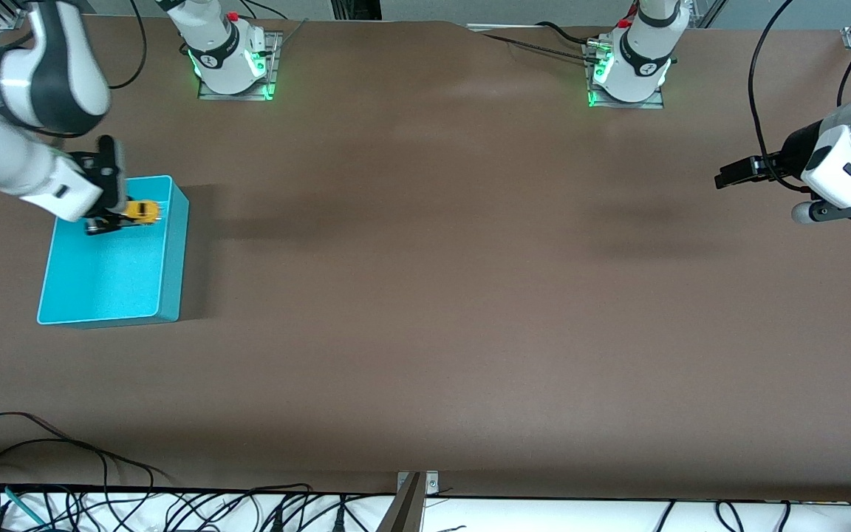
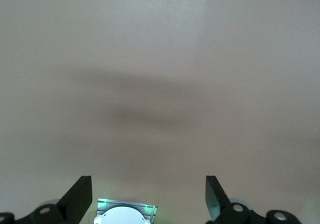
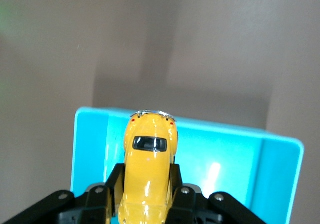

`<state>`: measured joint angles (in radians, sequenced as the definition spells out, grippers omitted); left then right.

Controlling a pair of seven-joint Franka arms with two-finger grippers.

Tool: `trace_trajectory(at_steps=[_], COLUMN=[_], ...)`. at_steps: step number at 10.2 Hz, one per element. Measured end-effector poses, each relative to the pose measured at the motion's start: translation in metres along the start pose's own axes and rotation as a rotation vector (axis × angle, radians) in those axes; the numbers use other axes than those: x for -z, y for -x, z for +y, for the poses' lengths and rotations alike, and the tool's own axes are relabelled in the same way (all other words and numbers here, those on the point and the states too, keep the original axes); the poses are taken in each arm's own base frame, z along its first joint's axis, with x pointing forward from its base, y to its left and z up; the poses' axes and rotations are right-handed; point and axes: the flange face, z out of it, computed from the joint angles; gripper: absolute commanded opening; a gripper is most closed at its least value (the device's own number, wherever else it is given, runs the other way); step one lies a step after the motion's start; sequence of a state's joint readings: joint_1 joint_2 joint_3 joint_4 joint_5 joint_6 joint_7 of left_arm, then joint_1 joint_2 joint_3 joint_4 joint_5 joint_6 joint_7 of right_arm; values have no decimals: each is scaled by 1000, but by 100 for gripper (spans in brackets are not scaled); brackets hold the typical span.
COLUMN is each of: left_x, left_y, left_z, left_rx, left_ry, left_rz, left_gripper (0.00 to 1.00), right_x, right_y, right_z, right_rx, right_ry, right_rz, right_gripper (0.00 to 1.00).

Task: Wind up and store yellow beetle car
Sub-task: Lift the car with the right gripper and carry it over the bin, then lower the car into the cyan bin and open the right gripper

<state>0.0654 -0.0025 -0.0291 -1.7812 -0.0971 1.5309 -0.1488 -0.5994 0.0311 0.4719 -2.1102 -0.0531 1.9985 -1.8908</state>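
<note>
Brown worktop (image 1: 425, 310), mostly bare; turquoise bin (image 1: 111, 295) sits at the right arm's end, cables along the edge nearest the front cam.

Right end effector (image 1: 119, 216) is clamped on the yellow beetle car (image 1: 142, 212), fingers (image 3: 114, 184) pinching both flanks of the body. Car sticks out ahead of the fingers, roof toward the wrist cam, hanging over the bin interior near the bin's end closest to the arm bases. Left end effector (image 1: 728, 177) hangs over bare worktop at the left arm's end w/ jaws spread wide, nothing between them; that arm waits.

Step in hand, as I judge it: the store part, i.e. lower & let go. To do it well:
- Drop straight down so the car's free end clears the bin wall just ahead of it; that end looks close to the rim in the wrist cam.
- Get wheels near the bin floor before opening. If the spring is wound, a drop may make it bounce or scoot.
- Open fully, then lift vertically so the fingers don't drag it back out.

Hard to tell:
- Wheels & underside hidden below the body and fingers, so wheel contact w/ the bin floor can't be judged.
- Height of car above bin floor unclear.
- No winding key or knob visible; whether it's wound can't be seen.
- Front cam: arm body covers part of the bin's corner.
</note>
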Motion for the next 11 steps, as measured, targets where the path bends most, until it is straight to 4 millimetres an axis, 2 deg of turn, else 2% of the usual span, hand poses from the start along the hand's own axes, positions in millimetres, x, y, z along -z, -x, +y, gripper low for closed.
trace_trajectory(at_steps=[2,3,5,6,8,9,11], left_x=[-1,-2,-3,-2,0,0,1], left_y=[-1,-1,-2,-2,-2,-2,-3], left_z=[0,0,0,0,0,-1,-2], left_rx=[0,1,1,1,-1,-15,-35], left_ry=[0,0,-1,0,1,1,2], left_rz=[-2,-3,-6,-4,3,3,4], left_gripper=[100,100,100,100,100,100,100], right_x=[-19,-33,-75,-93,-113,-122,-153], right_y=[39,48,62,66,66,64,63], right_z=[-2,3,18,22,28,28,23], right_rx=[36,49,75,82,89,91,87], right_ry=[14,32,61,67,83,99,131], right_rz=[-14,-11,1,14,26,26,27], right_gripper=[0,0,0,0,0,0,0])
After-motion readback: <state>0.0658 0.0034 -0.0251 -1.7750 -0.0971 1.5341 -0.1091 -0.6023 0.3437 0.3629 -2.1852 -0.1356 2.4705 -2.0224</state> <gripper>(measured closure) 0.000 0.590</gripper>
